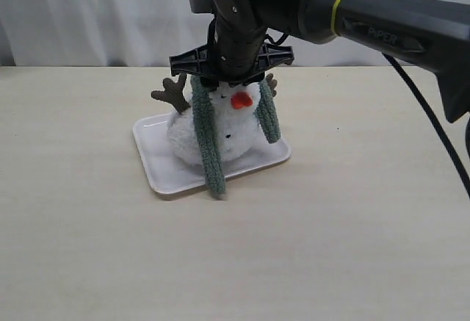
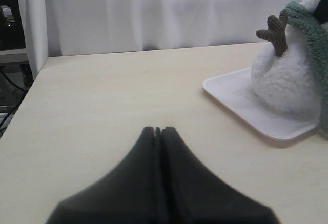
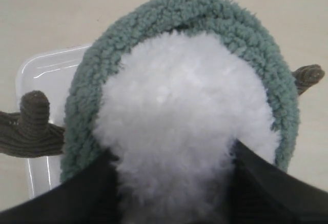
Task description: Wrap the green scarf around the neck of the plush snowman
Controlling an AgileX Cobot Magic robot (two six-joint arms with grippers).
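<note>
The plush snowman point(image 1: 235, 126) stands on a white tray point(image 1: 158, 167). The green scarf point(image 1: 209, 152) lies looped behind its head, with both ends hanging down its front, one on each side of the orange nose. My right gripper point(image 1: 231, 78) sits on top of the head, closed on it. In the right wrist view the white head point(image 3: 184, 106) fills the gap between the two dark fingers point(image 3: 97, 183), and the scarf point(image 3: 205, 8) arches round it. The neck is hidden. My left gripper point(image 2: 159, 129) is shut and empty over bare table, away from the snowman point(image 2: 282, 75).
The tray point(image 2: 241, 103) rests on a pale wooden table point(image 1: 330, 233) with a white curtain behind it. Brown twig arms point(image 3: 31, 126) stick out on both sides of the snowman. The right arm's black cable hangs at the right edge of the exterior view.
</note>
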